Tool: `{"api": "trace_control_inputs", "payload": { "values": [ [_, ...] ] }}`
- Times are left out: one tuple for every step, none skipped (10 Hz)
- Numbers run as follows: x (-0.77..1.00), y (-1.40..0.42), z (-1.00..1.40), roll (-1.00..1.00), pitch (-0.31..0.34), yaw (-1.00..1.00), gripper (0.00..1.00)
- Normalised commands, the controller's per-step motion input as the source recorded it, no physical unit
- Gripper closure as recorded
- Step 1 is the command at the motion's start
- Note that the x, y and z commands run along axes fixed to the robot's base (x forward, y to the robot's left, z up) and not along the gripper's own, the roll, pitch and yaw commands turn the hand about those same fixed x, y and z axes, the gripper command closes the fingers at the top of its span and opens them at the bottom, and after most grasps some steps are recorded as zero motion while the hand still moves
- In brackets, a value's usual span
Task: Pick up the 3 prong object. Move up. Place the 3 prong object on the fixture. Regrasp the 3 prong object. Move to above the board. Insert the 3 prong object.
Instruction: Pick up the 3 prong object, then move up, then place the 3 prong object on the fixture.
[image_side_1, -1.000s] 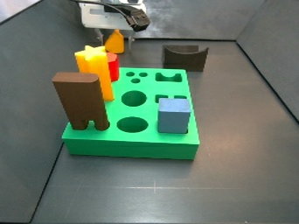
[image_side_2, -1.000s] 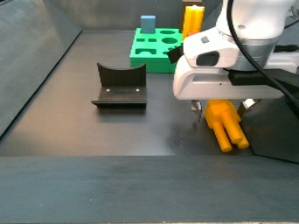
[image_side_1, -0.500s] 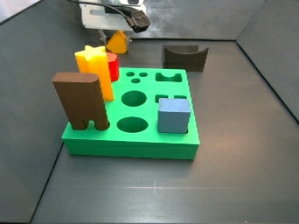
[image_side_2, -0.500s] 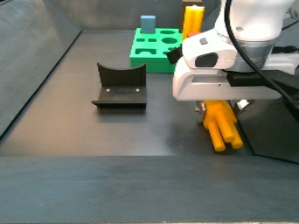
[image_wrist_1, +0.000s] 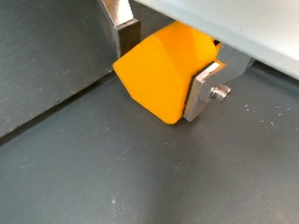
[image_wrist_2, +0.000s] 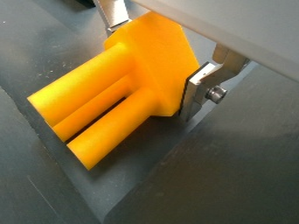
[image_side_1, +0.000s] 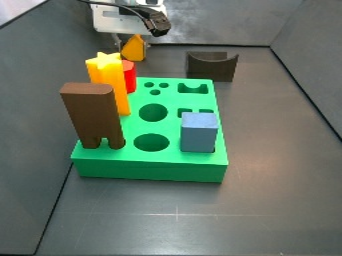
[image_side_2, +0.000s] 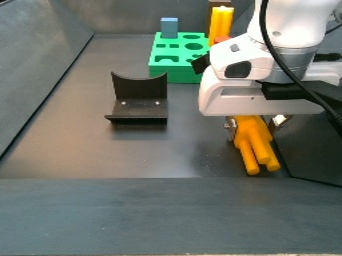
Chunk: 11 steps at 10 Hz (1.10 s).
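Orange 3 prong object (image_wrist_2: 117, 87) clamped btwn gripper (image_wrist_2: 163, 57) fingers (image_wrist_2: 201, 86), near wall

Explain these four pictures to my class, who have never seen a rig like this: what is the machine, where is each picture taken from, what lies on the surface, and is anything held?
The machine is a robot arm ending in a gripper: two flat silver jaws that squeeze together.

Two pictures come from cameras on the arm's wrist, looking down past the jaws. Two come from cameras fixed beside the table.

On the dark floor sits the board, a thick green slab with holes. Standing in it are a brown arch block, a yellow star-topped post, a red cylinder and a blue cube. Apart from the board stands the fixture, a small dark block with a notch.

The jaws are closed on the 3 prong object, an orange plastic piece. In a wrist view its long prongs stick out sideways from the grip. Whether it has left the floor is hard to tell.
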Motion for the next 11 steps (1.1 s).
{"api": "trace_control_inputs", "payload": {
  "values": [
    [0.0,0.0,0.0,0.0,0.0,0.0,1.0],
    [0.0,0.0,0.0,0.0,0.0,0.0,1.0],
    [0.0,0.0,0.0,0.0,0.0,0.0,1.0],
    [0.0,0.0,0.0,0.0,0.0,0.0,1.0],
    [0.0,0.0,0.83,0.0,0.0,0.0,1.0],
    [0.04,-0.01,0.8,0.0,0.003,0.0,1.0],
    [0.04,-0.01,0.7,-0.01,0.023,0.0,1.0],
    [0.02,-0.01,0.57,-0.02,0.031,0.01,1.0],
    [0.0,-0.01,0.33,-0.02,0.03,0.01,1.0],
    [-0.01,-0.01,0.23,-0.02,0.026,0.01,1.0],
    [0.0,0.0,1.0,0.0,0.0,0.0,1.0]
  ]
}}
